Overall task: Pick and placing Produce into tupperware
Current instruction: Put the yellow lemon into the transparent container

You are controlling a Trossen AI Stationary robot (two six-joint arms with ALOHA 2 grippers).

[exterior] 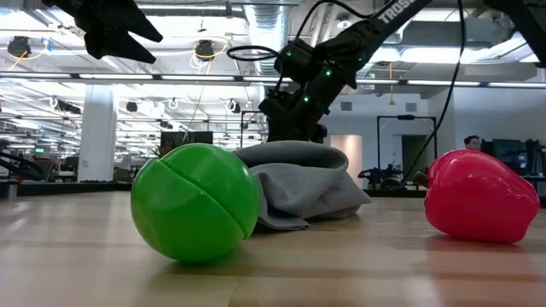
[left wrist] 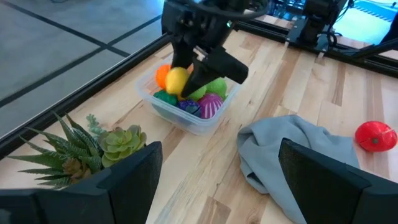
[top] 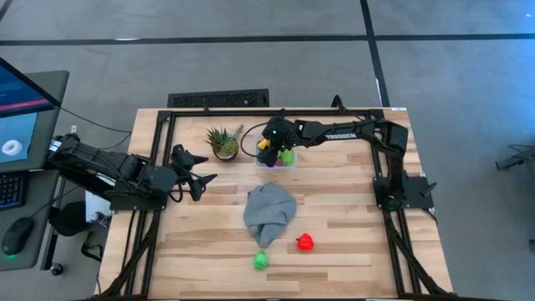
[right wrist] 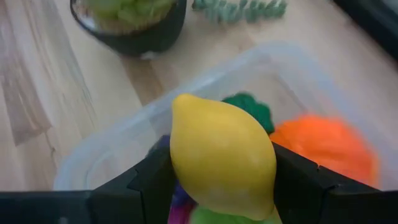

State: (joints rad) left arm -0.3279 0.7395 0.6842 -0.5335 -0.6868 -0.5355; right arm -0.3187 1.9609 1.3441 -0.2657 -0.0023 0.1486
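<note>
My right gripper [right wrist: 224, 183] is shut on a yellow lemon [right wrist: 224, 155] just above the clear tupperware [left wrist: 149, 93] at the table's far middle. Inside the tupperware lie orange [right wrist: 326, 149], green [right wrist: 245, 106] and purple [left wrist: 208, 104] produce. A green round piece [top: 262, 260] and a red piece [top: 305, 242] rest on the table near its front edge. My left gripper [top: 196, 171] hangs open above the table's left part, its fingers [left wrist: 134, 171] empty. My right gripper pinches the lemon between its two fingers [right wrist: 155, 177], one on each of its long sides [right wrist: 180, 168]. The fingers slant down from the table's right side. The lemon is lifted clear, its pointed end [right wrist: 180, 102] toward the tupperware's far rim.
A grey cloth [top: 270, 211] lies crumpled in the table's middle, between the tupperware and the two loose pieces. A spiky potted plant [top: 224, 140] stands just left of the tupperware. Black frame rails [top: 159, 142] run along the table's edges.
</note>
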